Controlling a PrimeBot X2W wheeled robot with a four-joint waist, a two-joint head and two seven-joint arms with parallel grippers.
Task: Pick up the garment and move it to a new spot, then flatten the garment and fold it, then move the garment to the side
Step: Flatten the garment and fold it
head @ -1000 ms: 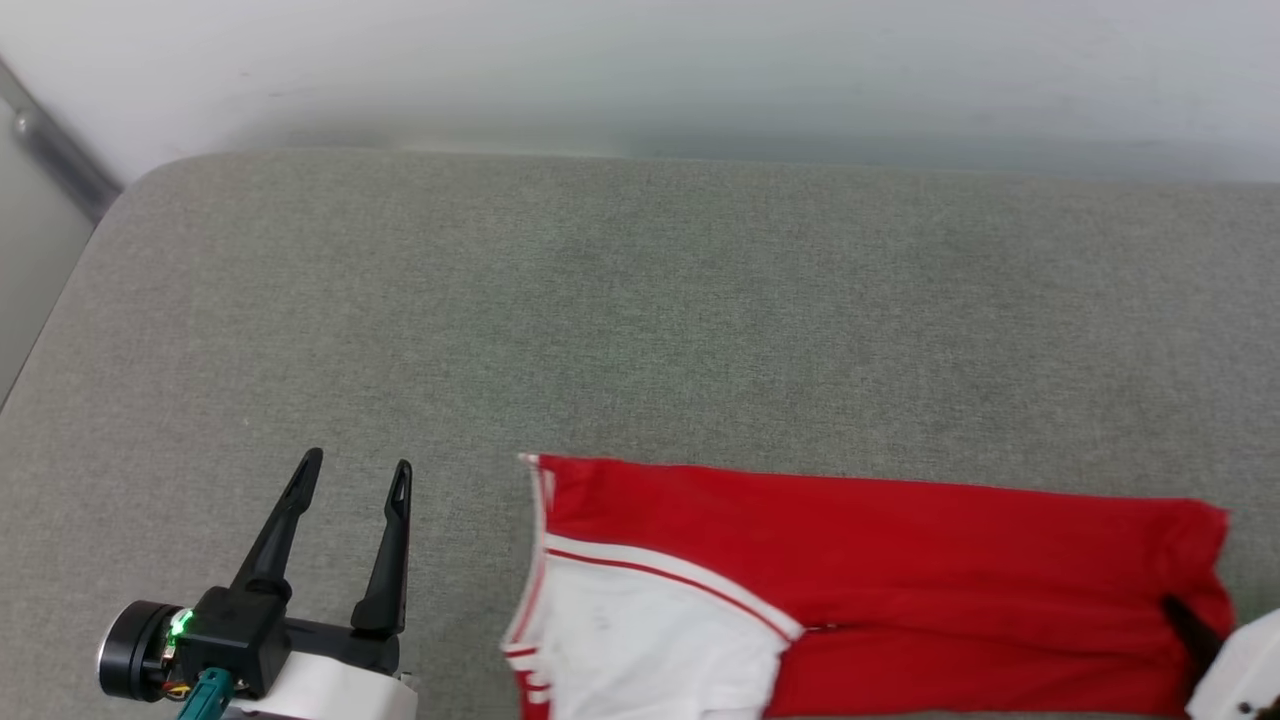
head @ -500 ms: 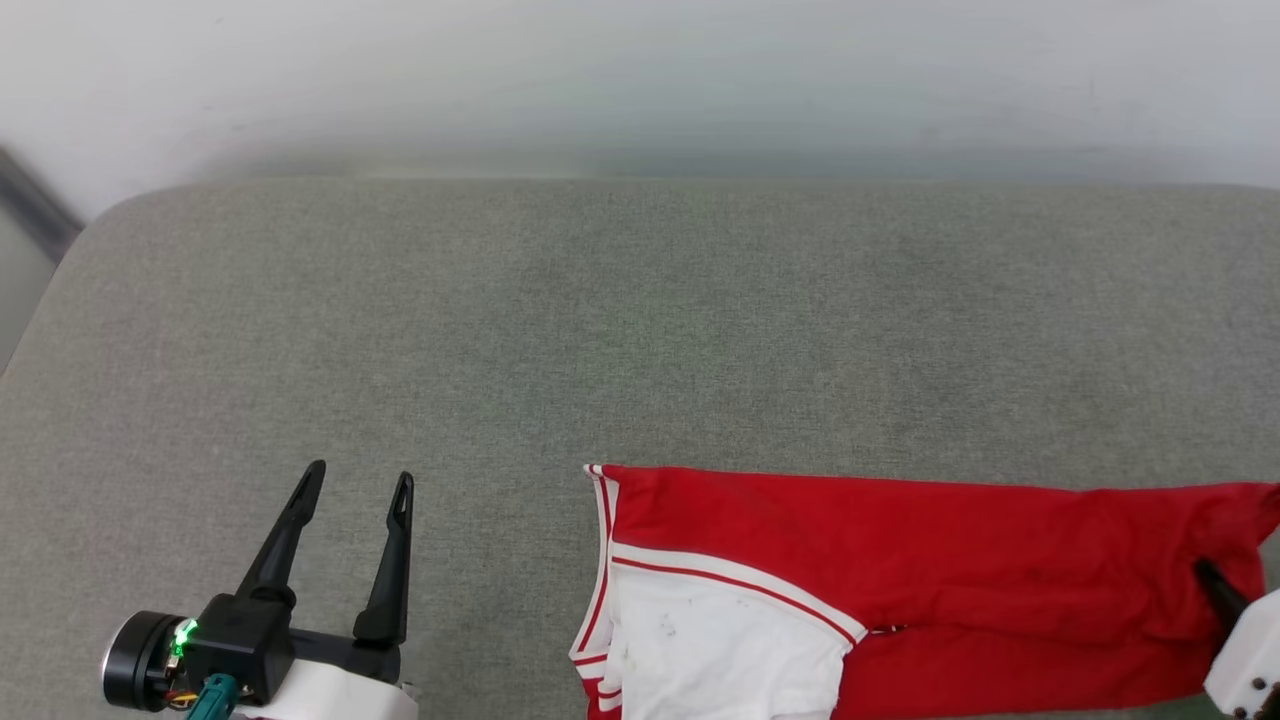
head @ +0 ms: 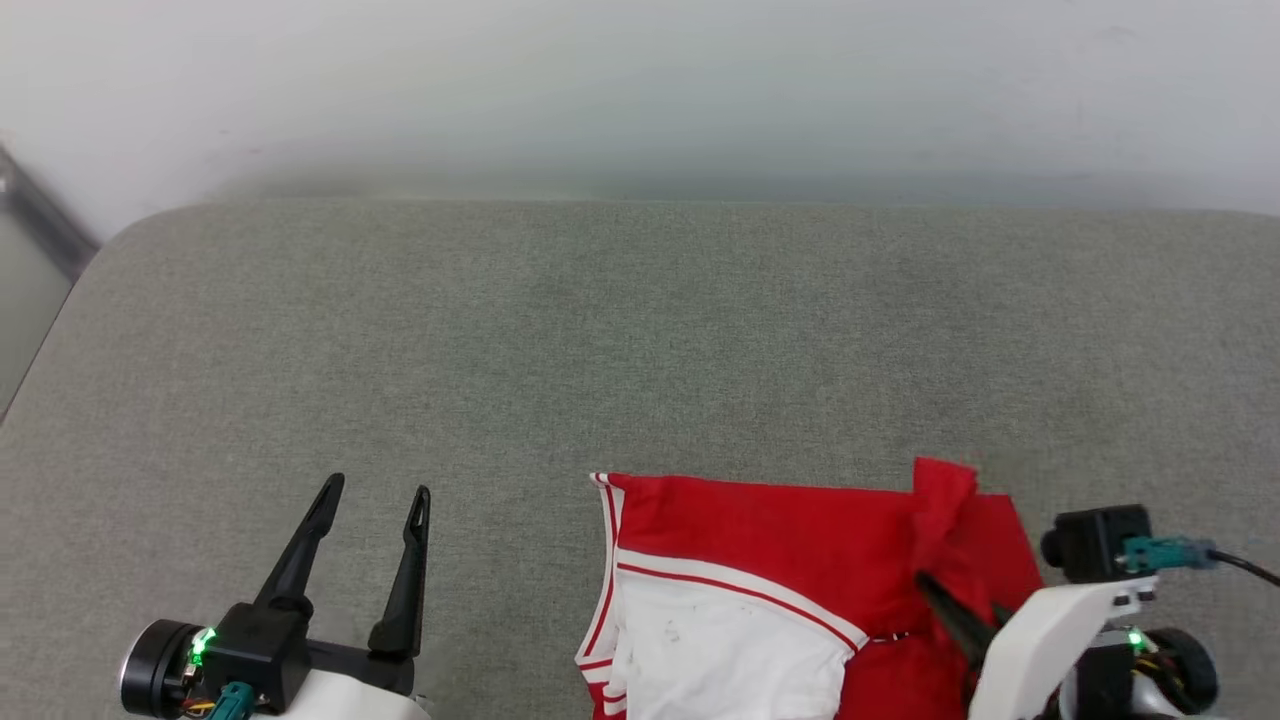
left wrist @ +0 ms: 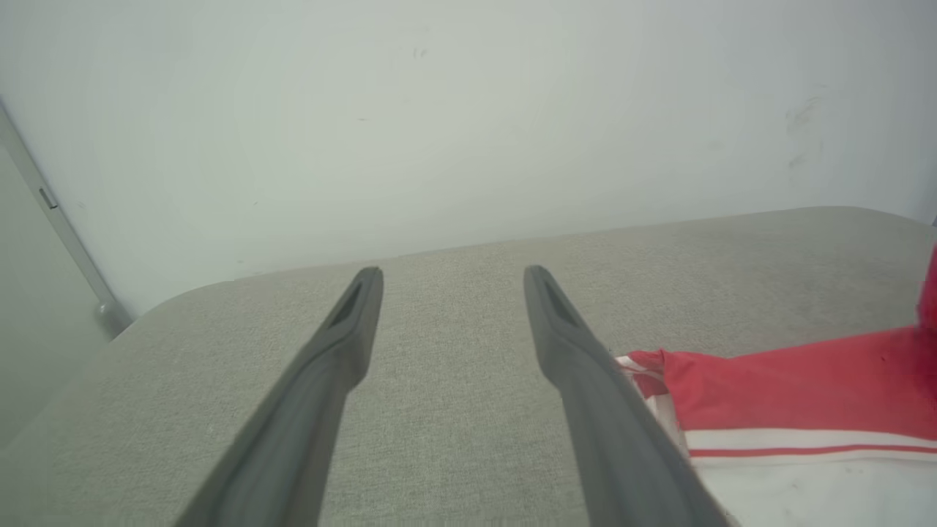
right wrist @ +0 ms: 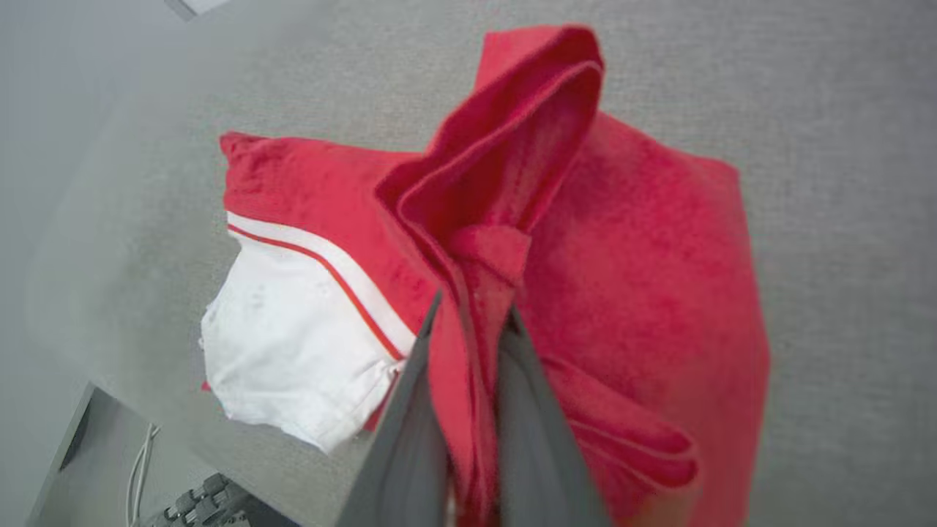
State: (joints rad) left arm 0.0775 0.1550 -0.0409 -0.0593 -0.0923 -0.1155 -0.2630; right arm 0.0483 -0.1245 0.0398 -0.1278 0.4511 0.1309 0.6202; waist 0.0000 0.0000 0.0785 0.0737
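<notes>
- Between the fingers of the right end effector (right wrist: 473,306): a bunched ridge of red cloth, several layers thick, with both fingers clamped tight on it.
- Item held: the garment (head: 780,530), which has a red body and a white sleeve (head: 720,650) edged in red-and-white trim.
- Location: directly under and ahead of the right end effector, on the grey fabric surface (head: 640,330). It lies off to the right of the left end effector (head: 379,487) and apart from it.
- Lay: the pinched part rises in a peak whose tip flops over. The rest lies flat, partly doubled over itself, with the sleeve side farthest from the right end effector.
- Left end effector: fingers spread wide with nothing between them, over bare surface, pointing toward the pale wall (left wrist: 468,110).
- Handling, by judgement: light, soft and limp, so any unsupported part will sag and drag. The cloth likely grips the fingers well with little slip, and it is not fragile.
- Hold points, by judgement: through all layers at a folded edge or corner. The trimmed sleeve-side edge, nearest the left end effector, suits a second grip to hold the fold together.
</notes>
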